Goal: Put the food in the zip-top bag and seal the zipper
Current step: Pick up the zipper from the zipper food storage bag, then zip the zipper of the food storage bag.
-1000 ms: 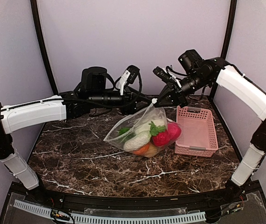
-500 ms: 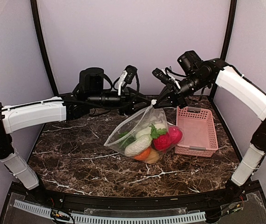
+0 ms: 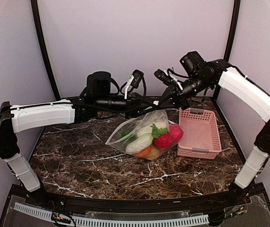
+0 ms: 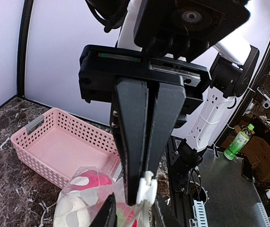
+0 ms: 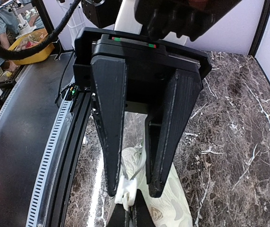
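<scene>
The zip-top bag (image 3: 146, 135) hangs from its top corner with its bottom clear of the table. Inside it are white radishes (image 3: 139, 142), two red balls (image 3: 164, 140), an orange piece (image 3: 144, 152) and a yellowish piece. My left gripper (image 3: 152, 102) is closing on the white slider (image 4: 147, 185) of the zipper at the bag's upper right corner. My right gripper (image 3: 164, 100) faces it with its jaws shut, one finger on each side of the bag's top edge, just behind the slider (image 5: 127, 191). The bag also shows in the left wrist view (image 4: 85, 198) and the right wrist view (image 5: 170, 208).
A pink slatted basket (image 3: 198, 152) stands empty just right of the bag and shows in the left wrist view too (image 4: 40, 125). The dark marble table (image 3: 78, 161) stretches left and in front of the bag. Black frame posts stand at the back corners.
My left arm has shifted a little right, toward the right gripper. The bag dipped slightly, then came back up. The right arm has stayed put.
</scene>
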Robot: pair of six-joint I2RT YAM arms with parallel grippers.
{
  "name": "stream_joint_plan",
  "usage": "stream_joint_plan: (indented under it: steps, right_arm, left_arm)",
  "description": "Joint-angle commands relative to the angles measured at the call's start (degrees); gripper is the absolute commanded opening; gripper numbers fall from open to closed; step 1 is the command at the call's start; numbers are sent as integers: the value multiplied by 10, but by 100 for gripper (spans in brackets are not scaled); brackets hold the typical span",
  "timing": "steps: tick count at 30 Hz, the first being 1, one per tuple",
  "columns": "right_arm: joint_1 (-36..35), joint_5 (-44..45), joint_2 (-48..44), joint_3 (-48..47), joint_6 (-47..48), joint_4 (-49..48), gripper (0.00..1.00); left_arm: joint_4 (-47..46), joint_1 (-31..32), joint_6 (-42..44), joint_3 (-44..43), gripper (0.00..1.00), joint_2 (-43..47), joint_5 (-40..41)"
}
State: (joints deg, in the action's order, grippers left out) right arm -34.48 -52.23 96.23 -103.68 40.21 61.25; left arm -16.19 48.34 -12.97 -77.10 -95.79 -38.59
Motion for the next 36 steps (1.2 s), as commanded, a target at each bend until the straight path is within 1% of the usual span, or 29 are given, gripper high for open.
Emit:
stream_joint_plan:
  steps: [1, 4, 7, 8, 12, 16, 20, 28, 36]
  right_arm:
    - [-5, -7, 4, 2, -1, -18, 0]
    - [-5, -6, 4, 3, -1, -18, 0]
    - [-5, -5, 5, 4, -2, -18, 0]
    - [-5, -5, 5, 4, -2, -18, 0]
    - [-5, -5, 6, 4, -2, -18, 0]
    - [-5, -2, 9, 6, -4, -18, 0]
    - [-6, -2, 11, 4, -9, -18, 0]
    - [-1, -6, 12, 7, -13, -20, 0]
    - [22, -30, 9, 9, -17, -25, 0]
  left_arm:
    - [-24, 0, -13, -17, 23, -4, -19]
    - [-31, 0, -16, -17, 22, -5, -21]
    - [-37, 1, -19, -17, 27, -6, -26]
    - [-37, 1, -20, -17, 27, -7, -26]
    - [-39, 1, -21, -16, 22, -8, -28]
    - [-40, 1, -20, -14, 12, -8, -29]
    - [-30, 1, -11, -12, 8, -5, -20]
    - [36, 1, 34, -6, 2, 5, 21]
    - [76, 0, 54, -2, 1, 12, 44]
